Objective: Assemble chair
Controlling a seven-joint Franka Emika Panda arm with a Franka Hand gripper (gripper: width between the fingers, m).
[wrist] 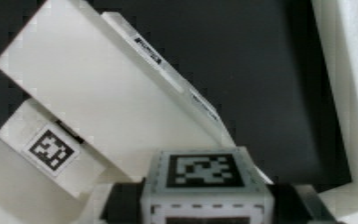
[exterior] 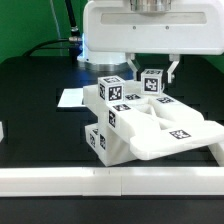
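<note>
While my arm is hanging over the dark counter [exterior: 30,80], my gripper [exterior: 152,72] is sitting on a small white cube-shaped part [exterior: 152,81] with its jaws closed against the part's two sides. In the wrist view the same block [wrist: 199,172] is showing a flat top face with a black-and-white square tag, and my dark fingers [wrist: 108,200] are pressing its flanks from either side.

The chair [exterior: 150,125] is lying partly built in the middle of the counter: glossy, hard-edged white plastic, blocky in form. A stepped stack of squared blocks is standing toward the exterior view's left, some faces bearing a tag. A wide flat slab with rectangular cut-outs is spreading toward the exterior view's right, its surface smooth and faintly reflective. The held cube is sitting just behind this slab, at the top of the cluster; I cannot tell whether it is joined to it.

A thin matte paper sheet [exterior: 72,97] is lying flat behind the chair. A long white rail [exterior: 110,181] is running along the near edge.

In the wrist view, a broad tilted white panel [wrist: 105,90] is filling the upper area.
</note>
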